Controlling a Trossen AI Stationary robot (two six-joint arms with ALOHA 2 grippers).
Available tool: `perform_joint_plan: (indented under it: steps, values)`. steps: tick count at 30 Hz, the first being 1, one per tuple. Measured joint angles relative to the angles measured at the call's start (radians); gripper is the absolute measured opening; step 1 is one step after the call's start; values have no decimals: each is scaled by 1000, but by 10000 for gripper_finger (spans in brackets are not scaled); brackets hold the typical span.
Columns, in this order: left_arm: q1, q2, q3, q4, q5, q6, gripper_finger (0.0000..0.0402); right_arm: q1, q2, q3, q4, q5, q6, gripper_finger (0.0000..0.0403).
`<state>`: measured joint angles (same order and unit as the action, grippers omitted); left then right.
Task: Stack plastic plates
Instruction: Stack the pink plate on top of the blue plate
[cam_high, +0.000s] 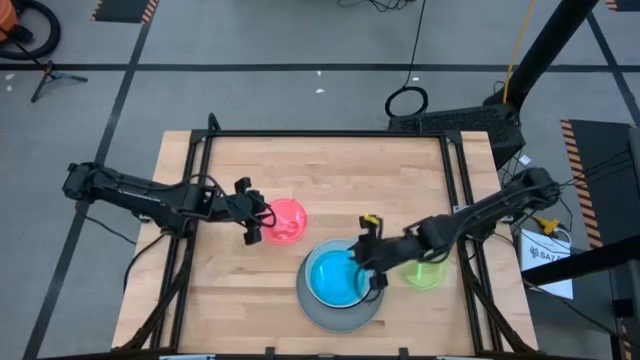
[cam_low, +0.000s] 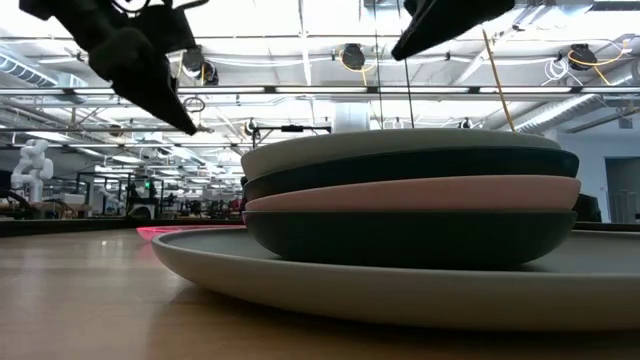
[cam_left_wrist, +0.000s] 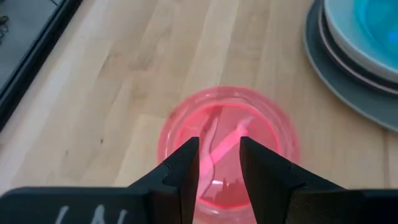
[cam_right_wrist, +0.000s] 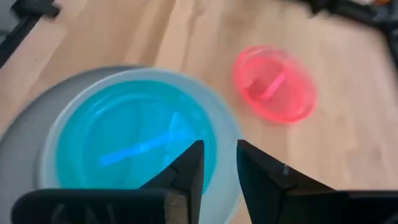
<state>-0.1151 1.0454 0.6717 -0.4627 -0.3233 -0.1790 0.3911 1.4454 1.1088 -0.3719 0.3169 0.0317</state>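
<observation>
While the left gripper (cam_high: 254, 224) hangs over the translucent magenta plate (cam_high: 286, 221) near the bench's middle, fingers slightly apart and empty, a shallow bite on the thin rim could let it slip. The right gripper (cam_high: 372, 262), likewise parted and empty, hovers above the stack (cam_high: 338, 283) on the grey plate (cam_high: 340, 314) by the front edge; the green plate (cam_high: 424, 272) waits beside it.

Left gripper (cam_high: 254, 222) at rim of magenta plate (cam_high: 287, 221); right gripper (cam_high: 371, 262) over teal plate (cam_high: 336, 276) atop grey plate (cam_high: 335, 312); green plate (cam_high: 427, 272) beside
</observation>
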Motion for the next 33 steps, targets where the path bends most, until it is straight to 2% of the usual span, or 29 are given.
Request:
perform_joint_plan:
  steps: [7,15,28,33]
  values:
    - [70,9,-40,50,0,-19,122,-85,-195,-231,243,-2,-92,89]
    - [164,111,-40,63,63,15,122,-140,-357,-371,303,-6,-38,89]
    - [365,372,-41,261,281,160,122,-141,-366,-381,316,-8,-36,89]
    - [418,441,-41,288,332,189,122,-141,-366,-381,316,-8,-36,89]
